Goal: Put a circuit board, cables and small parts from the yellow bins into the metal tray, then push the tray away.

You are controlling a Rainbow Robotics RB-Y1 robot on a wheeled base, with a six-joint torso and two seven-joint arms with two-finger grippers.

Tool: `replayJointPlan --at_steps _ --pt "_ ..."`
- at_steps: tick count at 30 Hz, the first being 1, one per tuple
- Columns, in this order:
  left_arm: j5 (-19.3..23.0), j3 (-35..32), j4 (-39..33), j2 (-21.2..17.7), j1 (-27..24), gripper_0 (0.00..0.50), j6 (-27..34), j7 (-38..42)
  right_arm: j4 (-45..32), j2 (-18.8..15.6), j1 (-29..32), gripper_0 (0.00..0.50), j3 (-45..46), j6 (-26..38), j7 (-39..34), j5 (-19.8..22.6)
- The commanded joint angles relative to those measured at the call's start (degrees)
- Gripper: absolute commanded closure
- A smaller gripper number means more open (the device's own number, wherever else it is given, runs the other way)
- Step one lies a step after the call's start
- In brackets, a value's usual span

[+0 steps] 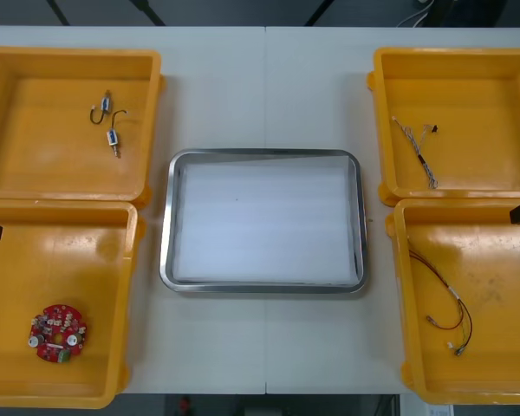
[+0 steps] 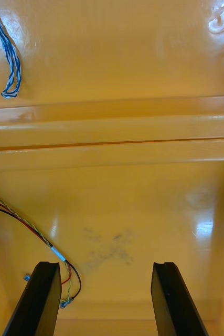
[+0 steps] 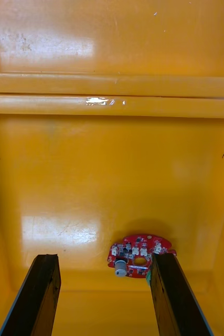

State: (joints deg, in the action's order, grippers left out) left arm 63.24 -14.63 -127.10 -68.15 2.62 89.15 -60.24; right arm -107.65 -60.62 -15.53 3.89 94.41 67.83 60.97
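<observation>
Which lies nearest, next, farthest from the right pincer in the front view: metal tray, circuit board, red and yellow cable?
From the right pincer:
1. Red and yellow cable, near-right bin.
2. Metal tray, centre.
3. Circuit board, near-left bin.

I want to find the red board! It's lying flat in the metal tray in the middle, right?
Not quite. The round red circuit board lies flat in the yellow bin nearest the robot on its left, not in the metal tray. The front view shows it.
</observation>
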Motion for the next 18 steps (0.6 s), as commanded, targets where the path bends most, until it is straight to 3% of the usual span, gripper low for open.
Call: replayJointPlan --at_steps 1,9,10,18 --pt "0.21 -1.45 -0.51 -2.6 0.98 0.0 -0.56 -1.9 -0.01 1.91 1.91 0.0 1.21 -1.43 1.08 -0.77" --pt "0.21 -1.45 -0.51 -2.6 0.98 0.0 -0.56 -1.9 -3.44 1.65 5.51 0.0 1.39 -5.38 5.03 -2.88" --pt "0.39 -0.05 -0.07 -2.07 2.65 0.0 1.81 -13.68 -3.97 1.65 6.13 0.0 1.39 -5.47 6.62 -3.14" --pt "-0.23 -0.05 0.19 -2.07 3.27 0.0 1.9 -13.86 -6.69 1.74 8.94 0.0 1.39 -5.47 15.23 -2.79"
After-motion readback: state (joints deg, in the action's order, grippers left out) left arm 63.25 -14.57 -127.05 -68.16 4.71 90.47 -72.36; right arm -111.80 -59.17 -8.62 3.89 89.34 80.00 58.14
